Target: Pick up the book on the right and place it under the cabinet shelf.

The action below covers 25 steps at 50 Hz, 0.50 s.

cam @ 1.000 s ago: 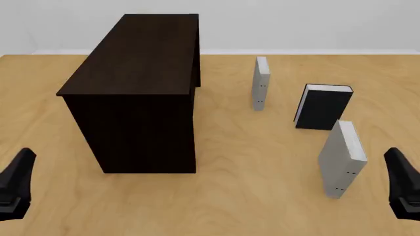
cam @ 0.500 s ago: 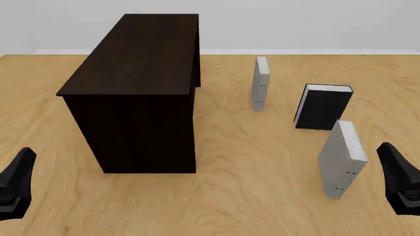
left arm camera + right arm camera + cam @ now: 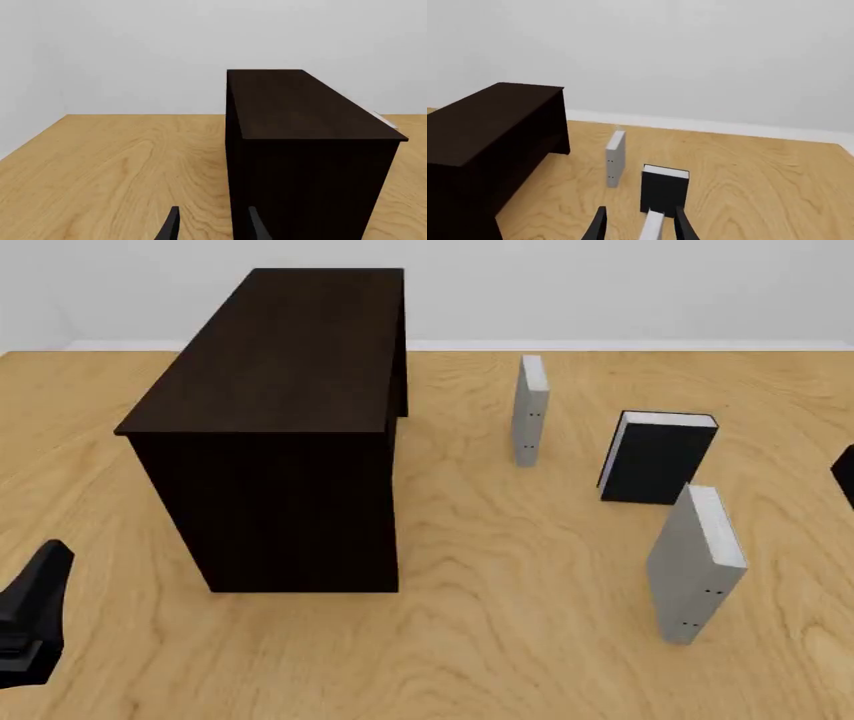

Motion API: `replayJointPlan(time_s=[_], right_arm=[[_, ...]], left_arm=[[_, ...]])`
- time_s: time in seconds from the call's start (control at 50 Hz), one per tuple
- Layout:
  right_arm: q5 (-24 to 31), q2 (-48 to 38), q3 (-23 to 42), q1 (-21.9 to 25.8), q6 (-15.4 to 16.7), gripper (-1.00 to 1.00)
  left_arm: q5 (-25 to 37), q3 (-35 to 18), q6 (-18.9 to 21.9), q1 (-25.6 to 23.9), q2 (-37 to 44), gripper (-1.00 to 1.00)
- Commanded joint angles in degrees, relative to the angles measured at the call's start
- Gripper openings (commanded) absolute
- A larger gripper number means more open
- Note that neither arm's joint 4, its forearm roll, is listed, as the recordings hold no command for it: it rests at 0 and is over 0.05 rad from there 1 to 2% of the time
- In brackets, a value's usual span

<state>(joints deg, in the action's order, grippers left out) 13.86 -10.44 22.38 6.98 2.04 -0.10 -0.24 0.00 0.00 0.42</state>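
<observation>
Right end effector [image 3: 639, 227] hangs open off to the right of the grey book [image 3: 697, 565], which stands upright on the table [image 3: 507, 570], right of the dark cabinet shelf [image 3: 287, 420].

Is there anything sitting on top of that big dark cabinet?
Nothing visible: the flat top of the cabinet shelf looks bare in the front view and both wrist views. Its open side faces right, and the right wrist camera looks into it.
</observation>
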Motion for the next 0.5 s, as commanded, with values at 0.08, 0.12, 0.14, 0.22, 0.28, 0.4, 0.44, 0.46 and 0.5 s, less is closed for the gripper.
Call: replayJointPlan(time_s=[0.08,0.12,0.14,0.22,0.28,0.4,0.44,0.46,0.5], right_arm=[[6.8,-8.9,9.9,3.1,-0.6,1.0],[7.9,-10.3,11.1,4.0,-1.3,1.0],[8.5,-10.8,11.6,3.7,-1.6,1.0],[10.7,-12.9,13.1,3.9,-4.4,1.0],[12.3,-13.7,13.6,3.4,-4.6,1.0],[14.6,-15.9,14.1,3.5,-5.9,1.0],[15.3,-16.5,14.6,3.9,-5.8,1.0],[16.4,-17.7,15.0,3.3,-5.7,1.0],[16.9,-17.4,15.7,3.6,-5.8,1.0]], left_arm=[[0.0,0.0,0.0,0.0,0.0,1.0],[0.0,0.0,0.0,0.0,0.0,1.0],[0.0,0.0,0.0,0.0,0.0,1.0],[0.0,0.0,0.0,0.0,0.0,1.0],[0.0,0.0,0.0,0.0,0.0,1.0],[0.0,0.0,0.0,0.0,0.0,1.0],[0.0,0.0,0.0,0.0,0.0,1.0],[0.0,0.0,0.0,0.0,0.0,1.0],[0.0,0.0,0.0,0.0,0.0,1.0]])
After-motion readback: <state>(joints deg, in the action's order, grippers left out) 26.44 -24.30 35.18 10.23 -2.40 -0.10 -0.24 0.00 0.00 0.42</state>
